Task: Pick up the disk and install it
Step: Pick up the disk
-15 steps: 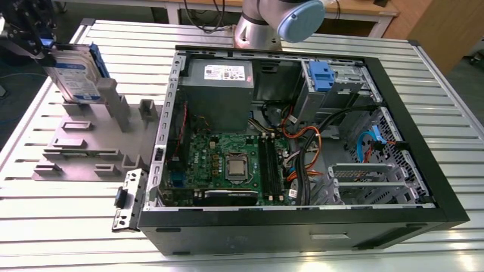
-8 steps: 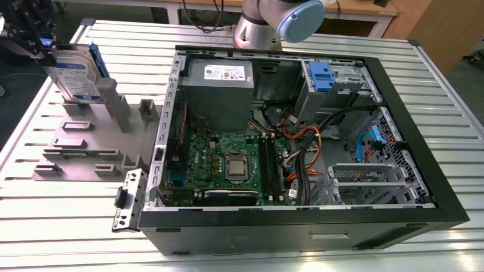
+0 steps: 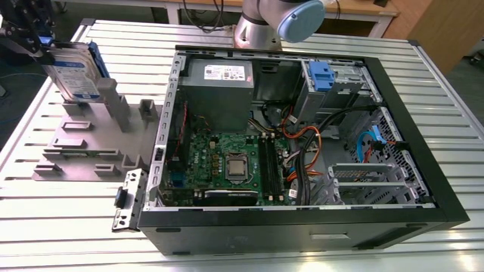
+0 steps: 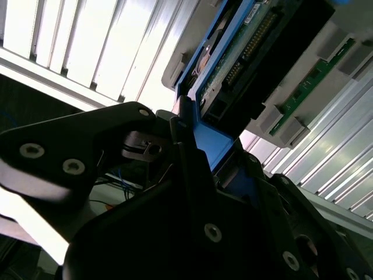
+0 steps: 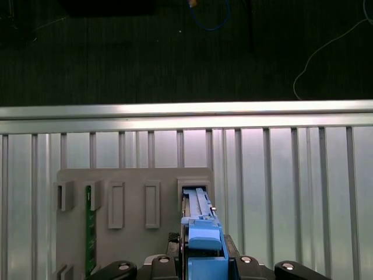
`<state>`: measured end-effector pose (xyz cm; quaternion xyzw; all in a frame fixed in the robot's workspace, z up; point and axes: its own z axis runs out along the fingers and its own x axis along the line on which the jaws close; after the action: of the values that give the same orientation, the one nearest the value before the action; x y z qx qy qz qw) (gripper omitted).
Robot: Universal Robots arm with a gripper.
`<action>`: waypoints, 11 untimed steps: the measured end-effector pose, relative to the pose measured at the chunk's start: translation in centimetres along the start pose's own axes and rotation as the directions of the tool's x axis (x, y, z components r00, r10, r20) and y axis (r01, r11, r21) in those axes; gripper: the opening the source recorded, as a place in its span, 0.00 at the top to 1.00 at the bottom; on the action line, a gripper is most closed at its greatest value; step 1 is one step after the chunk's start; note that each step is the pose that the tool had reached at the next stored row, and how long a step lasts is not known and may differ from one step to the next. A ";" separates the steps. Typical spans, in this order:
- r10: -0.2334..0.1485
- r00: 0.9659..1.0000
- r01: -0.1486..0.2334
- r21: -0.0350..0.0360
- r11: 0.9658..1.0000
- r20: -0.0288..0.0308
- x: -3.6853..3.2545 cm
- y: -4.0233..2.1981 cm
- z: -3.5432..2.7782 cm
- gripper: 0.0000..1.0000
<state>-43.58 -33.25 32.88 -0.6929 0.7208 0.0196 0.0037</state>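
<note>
The disk, a silver drive with a white-and-blue label in a bright blue carrier, stands on edge at the exterior view's far left. Its lower edge is at a slot of the grey stepped fixture; I cannot tell whether it rests in the slot. My gripper comes down from above and is shut on the disk's upper end. In the first wrist view the blue carrier runs from my gripper toward the fixture slot. In the second wrist view my black fingers clamp the carrier, with the drive's connector edge beyond.
The open computer case lies at the exterior view's right, showing a motherboard, a power supply, cables and a metal drive bay with a blue bracket. The arm's base stands behind it. A green board sits in another fixture slot.
</note>
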 end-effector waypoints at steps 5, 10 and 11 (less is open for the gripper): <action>0.000 1.000 0.000 0.000 1.000 0.000 -0.01 0.00 -0.30 0.63; 0.000 1.000 0.000 0.000 1.000 0.000 -0.02 0.01 -0.58 0.63; 0.000 1.000 0.000 0.000 1.000 0.000 -0.02 0.01 -0.63 0.63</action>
<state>-43.58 -33.25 33.51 -0.6929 0.7208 0.0196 0.0038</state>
